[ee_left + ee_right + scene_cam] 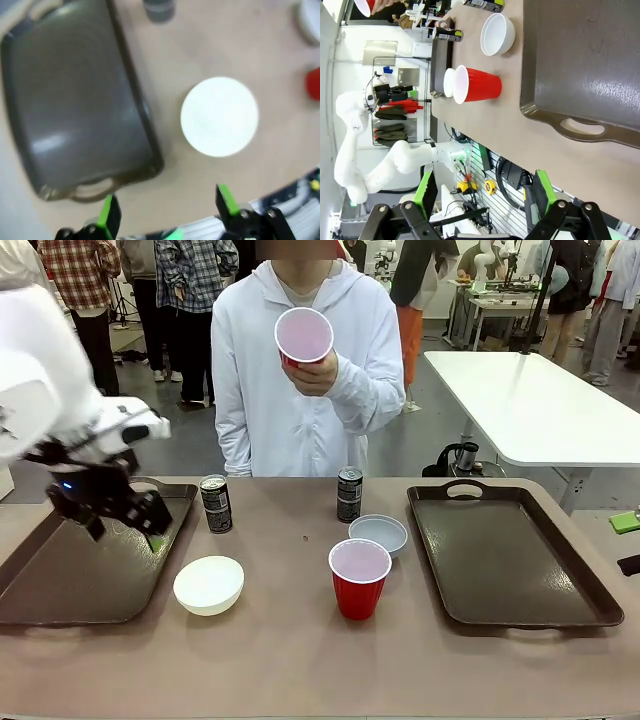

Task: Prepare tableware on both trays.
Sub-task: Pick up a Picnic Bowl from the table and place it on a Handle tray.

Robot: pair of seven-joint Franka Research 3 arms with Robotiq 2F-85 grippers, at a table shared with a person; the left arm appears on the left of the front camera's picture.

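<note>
While the left tray [70, 580] and right tray [520, 560] are lying bare, the left end effector [165, 200], fingers apart and empty, is hovering near the cream-white bowl [219, 116] on the counter [300, 660], probably needing to descend onto its rim next.

Open tabletop [300, 670] nearside of red cup [359, 585]

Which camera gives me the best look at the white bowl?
The front view: the white bowl sits whole and sharp beside the left tray. The left wrist view shows it from above but blurred; in the right wrist view the red cup half hides it.
</note>
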